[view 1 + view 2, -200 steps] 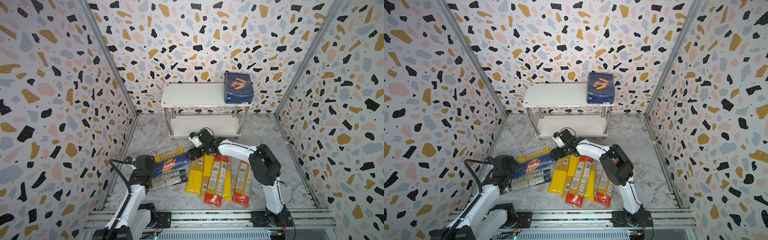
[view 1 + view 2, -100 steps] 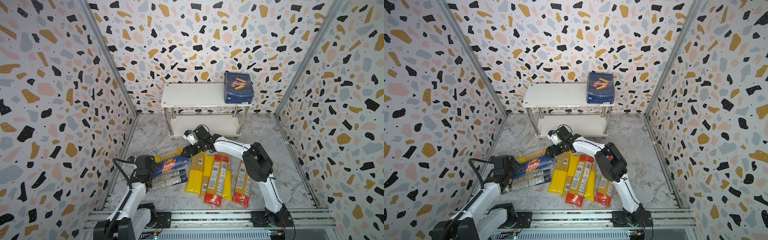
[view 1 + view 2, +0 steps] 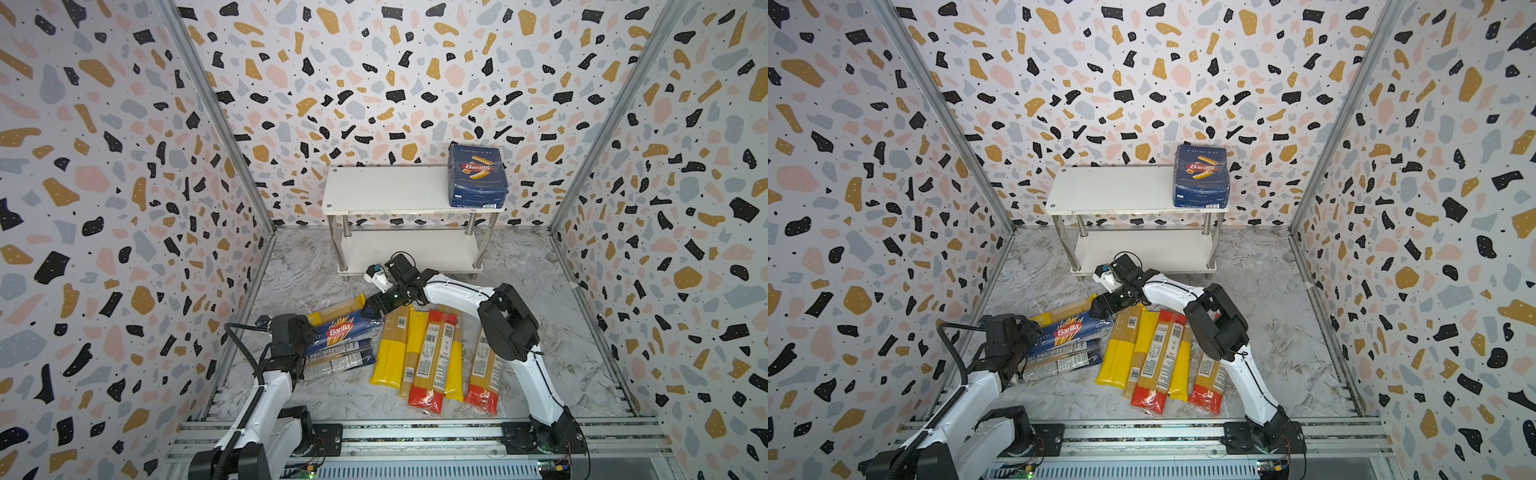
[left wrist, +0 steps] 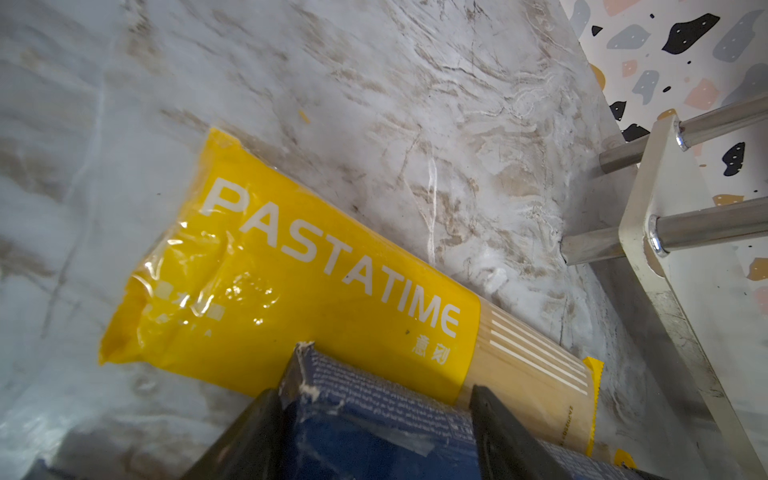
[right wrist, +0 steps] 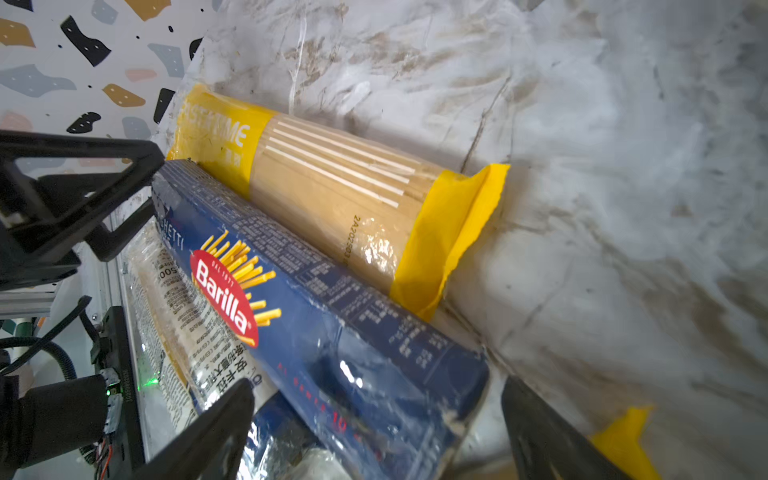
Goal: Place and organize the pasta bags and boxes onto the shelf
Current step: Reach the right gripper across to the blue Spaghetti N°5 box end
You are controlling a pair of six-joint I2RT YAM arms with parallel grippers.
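The long narrow pasta box [image 3: 340,330] [image 3: 1068,330] lies on the floor at the left, between a yellow PASTATIME bag [image 4: 291,270] [image 5: 332,187] and clear bags with dark-blue ends [image 3: 336,359]. My left gripper [image 3: 306,336] [image 4: 374,399] is part open around its near end, one finger at each side. My right gripper [image 3: 374,309] [image 5: 376,386] stands open around the far end, with a gap on both sides. The wide pasta box [image 3: 477,176] [image 3: 1202,176] stands on the right of the shelf's [image 3: 386,191] top board.
Several yellow and red-ended bags [image 3: 419,353] lie side by side on the marble floor right of the narrow box, under my right arm. The shelf's lower board [image 3: 407,249] is bare. Patterned walls close in three sides; a metal rail [image 3: 415,432] runs along the front.
My right gripper has shifted slightly left at the narrow box's far end. My left gripper's fingers have closed in on the near end.
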